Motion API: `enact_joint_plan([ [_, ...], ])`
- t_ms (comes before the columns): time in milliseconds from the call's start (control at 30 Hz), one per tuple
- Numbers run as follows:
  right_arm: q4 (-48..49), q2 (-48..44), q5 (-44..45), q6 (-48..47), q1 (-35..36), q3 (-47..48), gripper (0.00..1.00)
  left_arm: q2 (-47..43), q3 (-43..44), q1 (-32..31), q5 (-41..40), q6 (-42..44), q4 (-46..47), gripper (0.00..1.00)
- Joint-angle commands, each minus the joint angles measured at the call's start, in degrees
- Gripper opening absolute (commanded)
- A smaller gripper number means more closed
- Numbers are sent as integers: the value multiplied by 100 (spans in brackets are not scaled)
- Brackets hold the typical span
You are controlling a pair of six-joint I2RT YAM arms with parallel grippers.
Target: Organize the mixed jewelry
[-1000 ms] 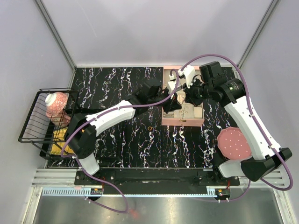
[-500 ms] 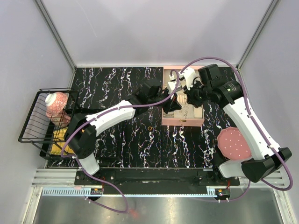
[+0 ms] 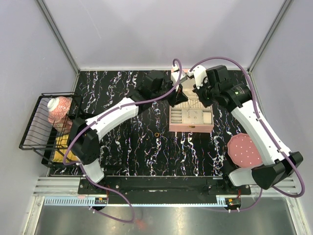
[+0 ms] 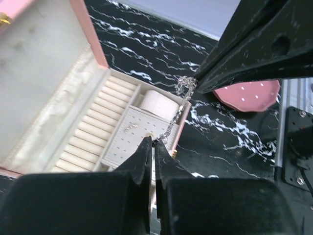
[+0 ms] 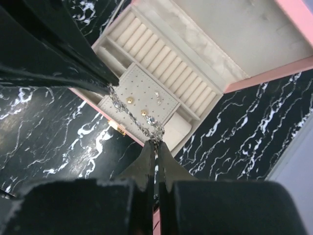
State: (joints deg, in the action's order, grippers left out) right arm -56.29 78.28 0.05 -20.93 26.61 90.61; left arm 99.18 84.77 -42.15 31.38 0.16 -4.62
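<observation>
Presently the left pincer (image 4: 152,143) and right pincer (image 5: 156,142) each clamp one end of the chain (image 4: 175,117). It spans straight between them, above the box (image 4: 91,35).

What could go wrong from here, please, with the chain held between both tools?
The chain spans both shut tools, left tool and right tool, above the open pink box; pulling apart could snap it or slip it free. Released carelessly, it may tangle on the earring studs below.
</observation>
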Motion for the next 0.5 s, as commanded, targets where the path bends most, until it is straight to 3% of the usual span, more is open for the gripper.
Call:
enact_joint_plan([
  [0,653,161,600,212,-7,-34,0,119,487,137,-237,97,67,0],
  [467,1568,820,1322,300,-261,-26,0,1086,1691,400,-510,335,-214,0],
])
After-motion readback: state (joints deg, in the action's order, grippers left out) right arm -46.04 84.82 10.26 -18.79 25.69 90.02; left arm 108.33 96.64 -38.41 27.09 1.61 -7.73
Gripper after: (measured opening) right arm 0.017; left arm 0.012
